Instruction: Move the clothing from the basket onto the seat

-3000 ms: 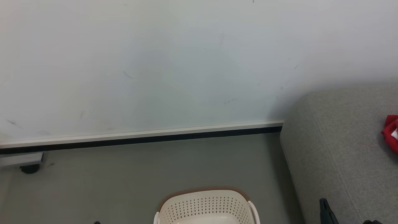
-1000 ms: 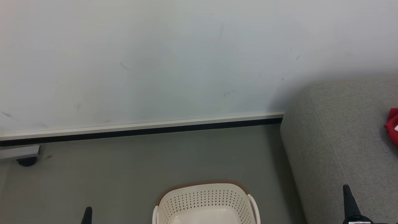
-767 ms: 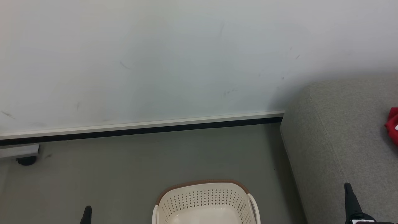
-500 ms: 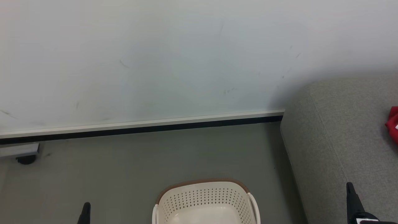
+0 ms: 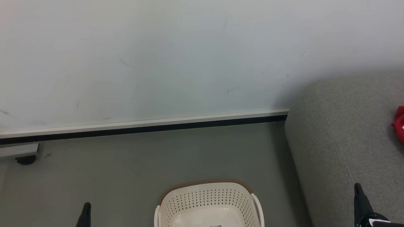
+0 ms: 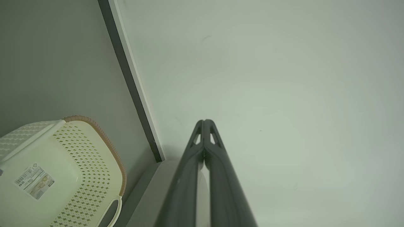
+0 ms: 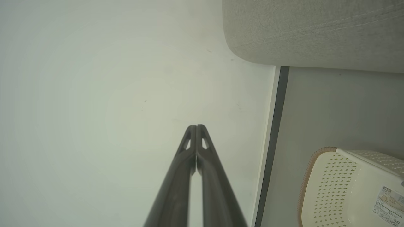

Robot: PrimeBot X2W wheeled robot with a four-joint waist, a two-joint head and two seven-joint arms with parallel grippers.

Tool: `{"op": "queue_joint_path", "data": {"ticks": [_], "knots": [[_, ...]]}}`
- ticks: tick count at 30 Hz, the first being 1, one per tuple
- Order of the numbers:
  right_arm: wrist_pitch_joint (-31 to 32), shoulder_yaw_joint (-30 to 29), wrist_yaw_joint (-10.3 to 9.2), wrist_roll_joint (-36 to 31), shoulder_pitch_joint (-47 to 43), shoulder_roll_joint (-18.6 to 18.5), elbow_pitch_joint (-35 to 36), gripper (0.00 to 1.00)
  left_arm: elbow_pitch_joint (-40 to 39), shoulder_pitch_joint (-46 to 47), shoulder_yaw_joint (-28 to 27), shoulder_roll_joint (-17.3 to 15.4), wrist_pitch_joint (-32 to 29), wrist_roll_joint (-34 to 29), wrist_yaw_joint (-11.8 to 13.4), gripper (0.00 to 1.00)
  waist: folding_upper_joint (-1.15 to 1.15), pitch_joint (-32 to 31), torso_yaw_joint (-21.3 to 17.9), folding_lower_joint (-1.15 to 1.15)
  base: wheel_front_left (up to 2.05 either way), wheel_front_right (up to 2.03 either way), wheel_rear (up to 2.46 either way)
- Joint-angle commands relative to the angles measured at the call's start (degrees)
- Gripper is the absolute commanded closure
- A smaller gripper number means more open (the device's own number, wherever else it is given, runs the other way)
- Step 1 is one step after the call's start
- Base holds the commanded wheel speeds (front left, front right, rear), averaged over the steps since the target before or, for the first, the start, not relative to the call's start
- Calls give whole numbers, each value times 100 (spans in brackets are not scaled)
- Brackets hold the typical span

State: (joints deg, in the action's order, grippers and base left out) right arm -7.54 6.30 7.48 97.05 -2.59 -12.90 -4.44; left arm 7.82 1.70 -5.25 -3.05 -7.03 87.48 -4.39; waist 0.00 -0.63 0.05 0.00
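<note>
Closed and empty: left pincer [image 6: 204, 121], right pincer [image 7: 196, 126]. Clothing [image 5: 399, 124] on seat [image 5: 341, 135]; basket [image 5: 206, 201] looks bare. Risk: a garment in its unseen near half goes missed.

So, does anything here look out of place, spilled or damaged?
Nothing serious. The basket stands upright on the floor, and what shows of its inside holds a paper label alone. Red clothing lies on the seat. The wall bears a few faint scuff marks.

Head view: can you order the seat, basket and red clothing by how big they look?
Largest: the seat.
Then the basket.
Smallest: the clothing.
All three are cut by the frame edge.
</note>
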Motion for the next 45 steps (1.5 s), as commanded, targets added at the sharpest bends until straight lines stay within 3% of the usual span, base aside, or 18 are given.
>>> {"op": "queue_joint_path", "data": {"ticks": [1,14,45], "knots": [[-2,10,2,122,74,-54,40,100,-10,85,-39,3,-41,115,-18,100,0,4,0,0,0,0,0],[-59,75,2,748,77,-173,71,100,-3,126,-104,21,-181,562,-54,100,0,57,-5,0,0,0,0],[-164,188,2,854,87,-275,91,100,-4,119,-99,20,-184,536,-55,100,0,60,-5,0,0,0,0]]}}
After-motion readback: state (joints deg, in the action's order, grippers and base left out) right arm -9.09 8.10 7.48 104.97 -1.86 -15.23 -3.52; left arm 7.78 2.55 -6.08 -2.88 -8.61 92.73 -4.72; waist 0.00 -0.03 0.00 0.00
